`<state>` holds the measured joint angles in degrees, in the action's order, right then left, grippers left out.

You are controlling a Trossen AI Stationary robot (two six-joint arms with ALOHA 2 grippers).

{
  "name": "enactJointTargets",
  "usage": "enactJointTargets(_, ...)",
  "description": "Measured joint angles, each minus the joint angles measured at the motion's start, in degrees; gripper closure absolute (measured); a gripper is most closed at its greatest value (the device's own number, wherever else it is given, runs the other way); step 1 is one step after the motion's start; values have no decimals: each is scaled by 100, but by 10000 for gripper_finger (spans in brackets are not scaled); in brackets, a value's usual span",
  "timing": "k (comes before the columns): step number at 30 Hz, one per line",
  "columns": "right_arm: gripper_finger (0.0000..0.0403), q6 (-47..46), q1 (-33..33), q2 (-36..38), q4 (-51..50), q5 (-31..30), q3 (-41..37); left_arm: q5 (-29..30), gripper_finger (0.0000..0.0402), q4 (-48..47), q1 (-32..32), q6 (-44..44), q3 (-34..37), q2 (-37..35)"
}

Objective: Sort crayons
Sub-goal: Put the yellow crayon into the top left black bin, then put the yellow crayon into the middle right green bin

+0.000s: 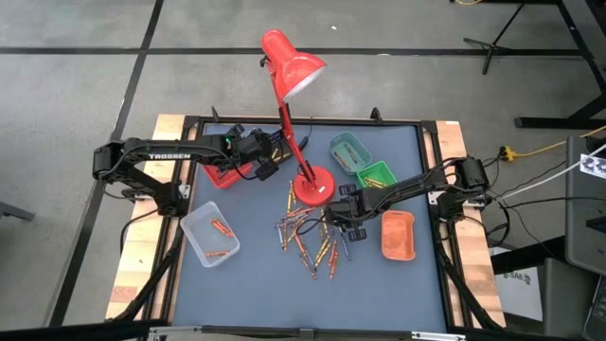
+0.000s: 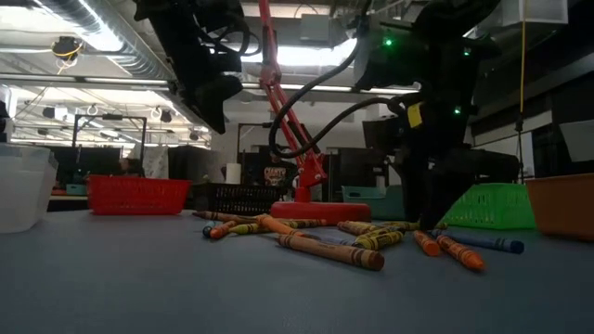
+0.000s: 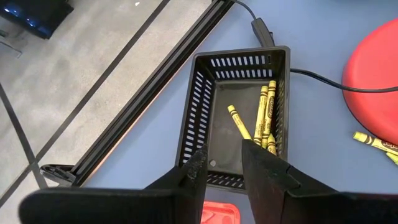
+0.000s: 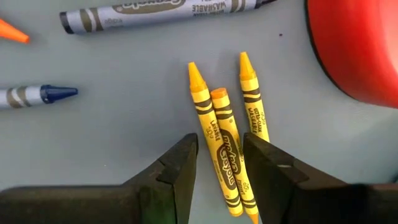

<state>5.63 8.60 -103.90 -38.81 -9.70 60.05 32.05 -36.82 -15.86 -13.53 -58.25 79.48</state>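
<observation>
Several crayons (image 1: 312, 237) lie loose on the blue-grey table top in front of the red lamp's base (image 1: 312, 186). My right gripper (image 1: 341, 216) points steeply down over the pile's far right part. It is open (image 4: 221, 155), its fingers on either side of a yellow crayon (image 4: 208, 121) and an orange-tipped one (image 4: 225, 134), and I see no touch. A third yellow crayon (image 4: 250, 93) lies beside them. My left gripper (image 1: 268, 156) hangs open (image 3: 222, 165) above a black basket (image 3: 193, 93) holding several yellow crayons (image 3: 266, 112).
Small trays ring the pile: red (image 1: 220, 176) at the far left, clear (image 1: 210, 234) with a few orange crayons at the near left, teal (image 1: 347, 149) and green (image 1: 376, 174) at the far right, orange (image 1: 398, 235) at the right. The lamp's stem (image 1: 289, 123) rises between the arms.
</observation>
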Motion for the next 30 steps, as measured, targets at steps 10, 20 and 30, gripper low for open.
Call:
enactJointTargets(10,265,148,0,-24,-71,-80,115,0,319,2,0,-1,1,0)
enactJointTargets(20,265,236,2,-24,-58,-173,125,0,319,0,0,0,-1,0)
enactJointTargets(30,265,218,7,-24,-53,-266,147,0,319,1,0,-1,-1,0)
